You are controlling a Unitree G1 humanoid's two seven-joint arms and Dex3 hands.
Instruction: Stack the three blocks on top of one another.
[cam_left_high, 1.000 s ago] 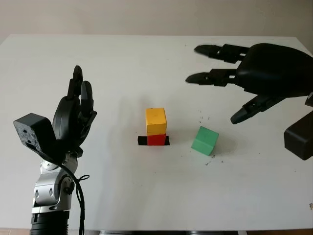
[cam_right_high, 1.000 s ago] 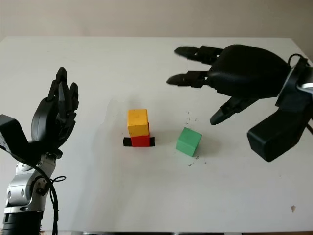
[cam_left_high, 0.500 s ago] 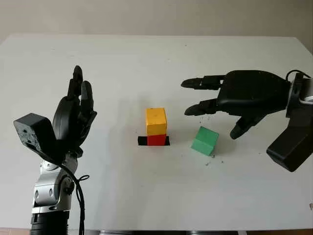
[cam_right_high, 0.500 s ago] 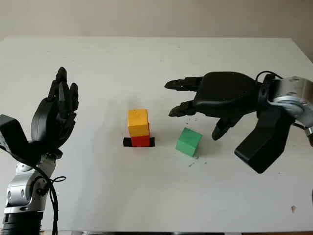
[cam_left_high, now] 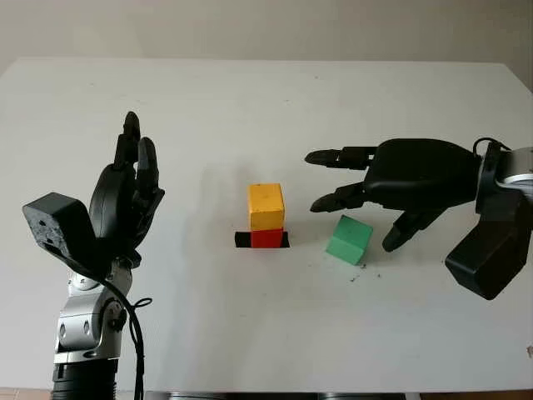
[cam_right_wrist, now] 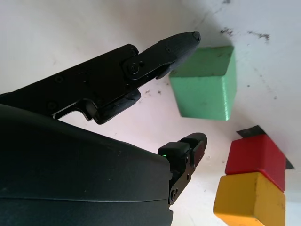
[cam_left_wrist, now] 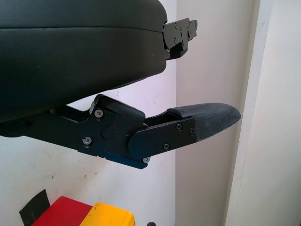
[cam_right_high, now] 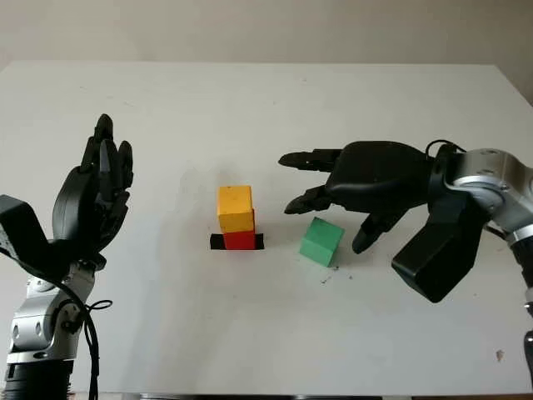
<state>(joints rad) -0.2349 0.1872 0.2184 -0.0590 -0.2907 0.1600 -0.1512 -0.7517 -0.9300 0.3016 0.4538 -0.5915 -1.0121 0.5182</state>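
Nearest to us, at about 8 o'clock from the table centre, we see the left hand [cam_left_high: 125, 204] raised above the white table [cam_left_high: 250, 333], palm turned toward the middle, open and holding nothing. It stands well apart from all 3 blocks.

A little farther, near the centre, we see the green block [cam_left_high: 348, 239] lying on the table, turned so that 1 corner faces us. It is at about 3 o'clock from the small stack and near it, but not touching it. Some dark specks lie on the table around this block.

The stack has 2 blocks: the red block [cam_left_high: 266, 238] is below, sitting on a strip of black tape [cam_left_high: 241, 240], and the yellow block [cam_left_high: 266, 207] sits on top of it, upright and quite well aligned.

The right hand [cam_left_high: 391, 179] comes in from 3 o'clock and hovers just over and behind the green block, open and gripping nothing. Its thumb [cam_left_high: 398, 236] reaches down on the 3 o'clock side of the block, and 2 fingers [cam_left_high: 337, 198] stretch toward the stack on the 12 o'clock side. In the right wrist view 1 fingertip [cam_right_wrist: 181, 42] is very near the upper edge of the green block; we cannot tell if it touches
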